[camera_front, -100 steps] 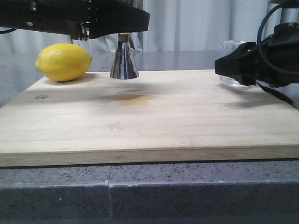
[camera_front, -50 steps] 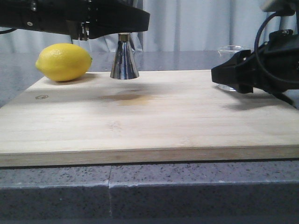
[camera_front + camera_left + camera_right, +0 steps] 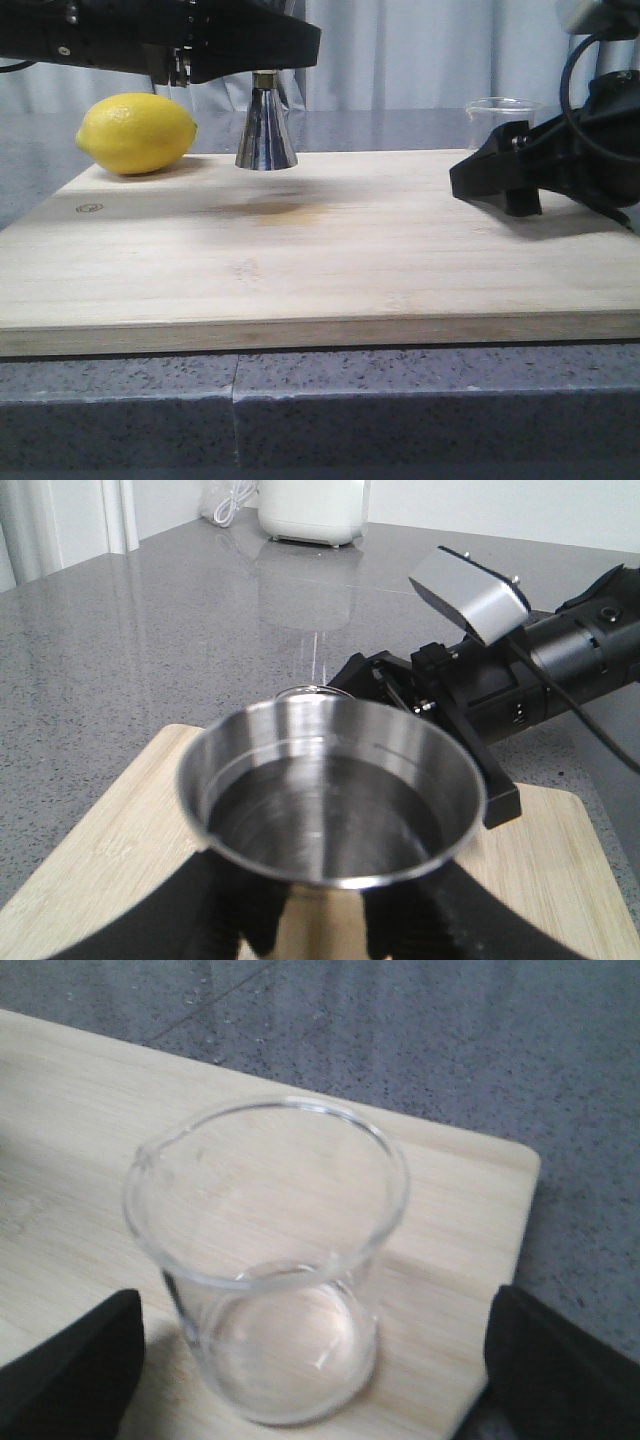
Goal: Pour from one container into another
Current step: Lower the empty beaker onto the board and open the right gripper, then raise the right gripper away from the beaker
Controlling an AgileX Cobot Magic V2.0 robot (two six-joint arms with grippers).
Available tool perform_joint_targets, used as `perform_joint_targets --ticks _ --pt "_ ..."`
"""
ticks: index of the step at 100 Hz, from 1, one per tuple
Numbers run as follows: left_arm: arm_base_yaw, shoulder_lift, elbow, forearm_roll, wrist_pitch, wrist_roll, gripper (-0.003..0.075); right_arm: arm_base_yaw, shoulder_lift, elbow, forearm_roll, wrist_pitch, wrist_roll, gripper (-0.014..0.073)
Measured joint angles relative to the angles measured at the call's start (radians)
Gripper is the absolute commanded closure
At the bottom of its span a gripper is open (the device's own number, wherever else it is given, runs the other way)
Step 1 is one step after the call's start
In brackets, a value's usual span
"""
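The small clear glass beaker [image 3: 268,1265] stands upright on the pale bamboo cutting board [image 3: 330,250], near its far right corner, between the two dark fingers [image 3: 70,1365] of the right gripper [image 3: 310,1370]. The jaws stand wide apart, with board showing between each finger and the glass, so nothing is gripped. The tall shiny steel hourglass jigger [image 3: 266,125] is at about 11 o'clock in the air above the board, held at its upper cone by the closed left gripper [image 3: 305,930]. A yellow lemon [image 3: 136,133] lies just beside it, toward 9 o'clock.

The front view shows only the beaker's rim [image 3: 500,104] above the right gripper [image 3: 490,182]; the right wrist view shows it whole. The left wrist view looks down into the jigger's bowl [image 3: 330,790], which the left arm hides from the front.

The beaker is cylindrical, has a pouring lip, and looks empty, the wood grain showing through its base.
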Motion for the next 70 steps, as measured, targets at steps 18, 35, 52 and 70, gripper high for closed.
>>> perform_joint_targets --ticks 18,35,52,70 --pt "0.0 0.0 0.0 0.0 0.0 0.0 0.0461 0.0 -0.121 0.0 0.0 0.188 0.08 -0.0015" --pt "0.0 0.0 0.0 0.0 0.0 0.0 0.0461 0.036 -0.282 0.0 0.0 0.402 0.136 -0.0013" --pt "0.0 0.0 0.0 0.0 0.0 0.0 0.0461 0.094 -0.45 0.0 0.006 0.622 0.148 -0.0013" --pt "0.0 0.0 0.0 0.0 0.0 0.0 0.0461 0.121 -0.621 0.0 0.019 0.778 0.149 -0.0013"
